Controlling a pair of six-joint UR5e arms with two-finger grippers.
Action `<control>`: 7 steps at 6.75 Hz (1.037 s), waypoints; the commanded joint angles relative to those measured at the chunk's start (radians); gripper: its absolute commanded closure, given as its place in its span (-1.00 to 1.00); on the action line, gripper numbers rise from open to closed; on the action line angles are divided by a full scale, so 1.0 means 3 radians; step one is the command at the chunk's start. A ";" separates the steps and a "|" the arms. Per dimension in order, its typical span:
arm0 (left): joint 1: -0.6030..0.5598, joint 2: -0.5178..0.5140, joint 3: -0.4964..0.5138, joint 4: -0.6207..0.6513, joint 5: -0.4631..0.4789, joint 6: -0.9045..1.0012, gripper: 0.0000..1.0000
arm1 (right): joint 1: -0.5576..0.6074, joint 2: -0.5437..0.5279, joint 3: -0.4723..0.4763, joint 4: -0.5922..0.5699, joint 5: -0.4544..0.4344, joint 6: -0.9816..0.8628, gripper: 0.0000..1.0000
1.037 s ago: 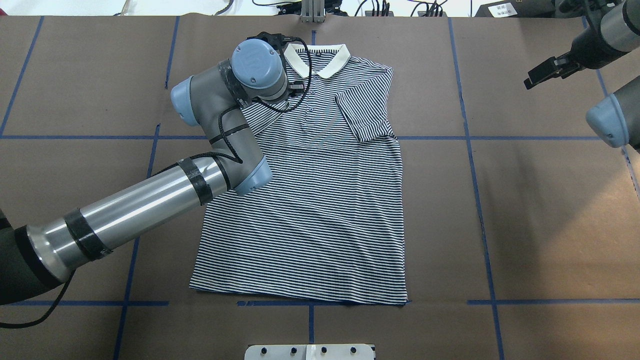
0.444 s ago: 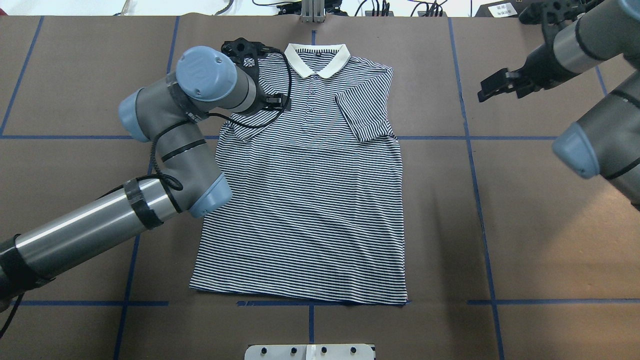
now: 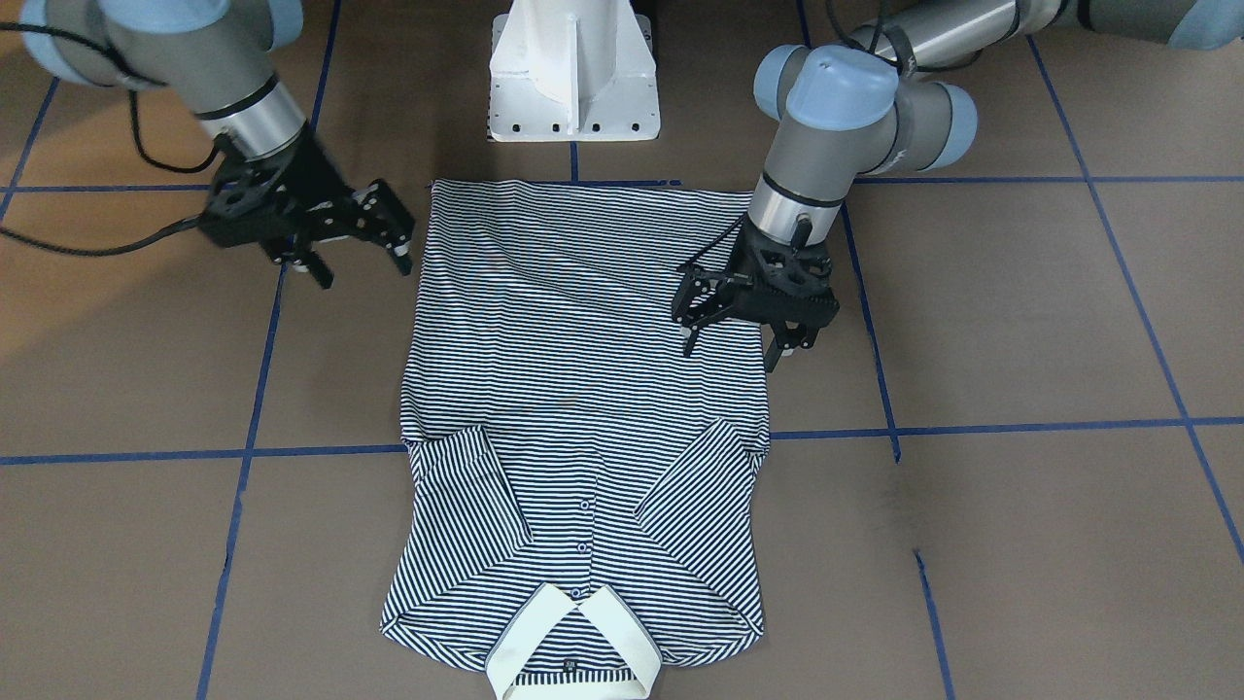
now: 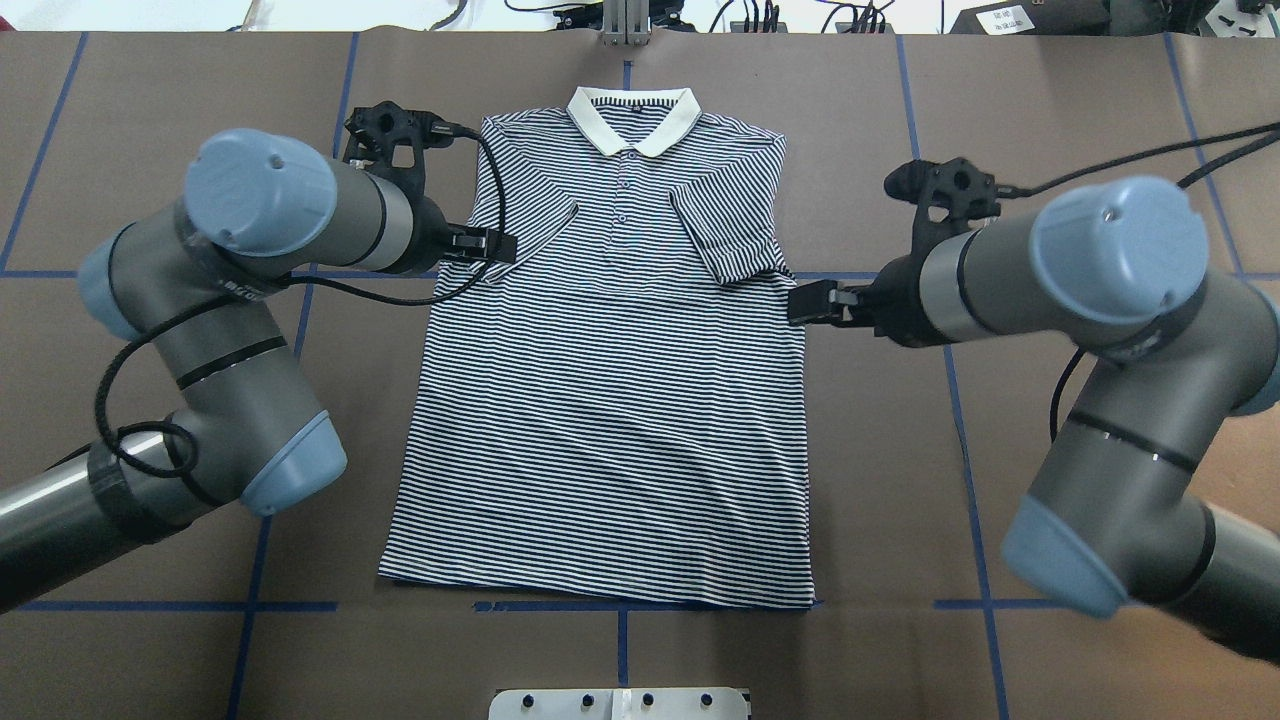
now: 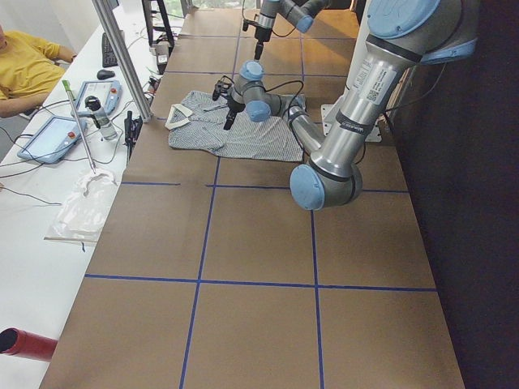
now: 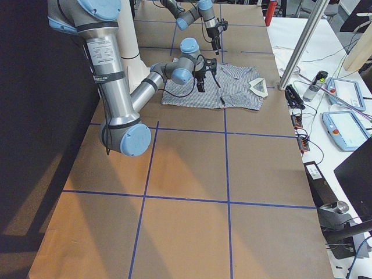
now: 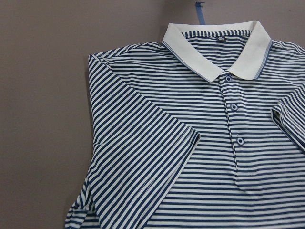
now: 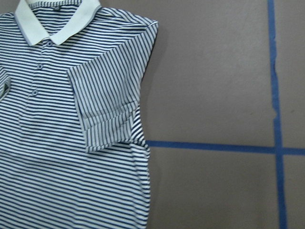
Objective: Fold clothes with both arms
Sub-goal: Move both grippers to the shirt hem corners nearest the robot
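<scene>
Nearest the robot, the white base (image 3: pixel 573 78) stands just behind the hem of the striped shirt (image 4: pixel 610 400), which lies flat and face up on the brown paper-covered table (image 4: pixel 1000 450) crossed by blue tape lines. The hem runs along one tape line. Farther along the shirt, the left gripper (image 3: pixel 732 355) hangs over its left side with its jaws spread and nothing between them. The right gripper (image 3: pixel 364 274) hangs just beside the shirt's right edge, its jaws also spread and empty. Past them, the left sleeve (image 7: pixel 143 157) and the right sleeve (image 8: pixel 105 105) are both folded inward onto the chest, on either side of the row of buttons (image 7: pixel 233 107). The cream collar (image 4: pixel 632 120) is the farthest part of the shirt, close to the table's far edge, where a metal post (image 4: pixel 625 20) rises. Beyond the collar runs a white bench (image 5: pixel 32 267). On it lie a clear plastic bag (image 5: pixel 81 215), whose contents I cannot make out, and two handheld control screens (image 5: pixel 49 138). A person in a yellow top (image 5: pixel 24 65) sits there.
</scene>
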 commanded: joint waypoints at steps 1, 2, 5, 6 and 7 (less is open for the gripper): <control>0.0285 0.0220 -0.0329 0.0005 -0.0025 -0.0321 -1.00 | -0.1084 -0.0193 0.0259 -0.0181 -0.1075 0.0754 -1.00; 0.0554 0.0514 -0.0603 0.0005 0.0077 -0.0638 -1.00 | -0.1255 -0.0332 0.0431 -0.0294 -0.1105 0.0994 -0.94; 0.1132 0.1257 -0.0964 0.0010 0.0418 -0.1125 -1.00 | -0.1385 -0.0553 0.0449 -0.0295 -0.1223 0.1073 -0.91; 0.1322 0.1324 -0.0964 0.0010 0.0476 -0.1319 -0.77 | -0.1385 -0.0553 0.0448 -0.0295 -0.1243 0.1073 -0.91; 0.1481 0.1381 -0.0959 0.0015 0.0654 -0.1437 -0.49 | -0.1405 -0.0553 0.0448 -0.0290 -0.1263 0.1088 -0.92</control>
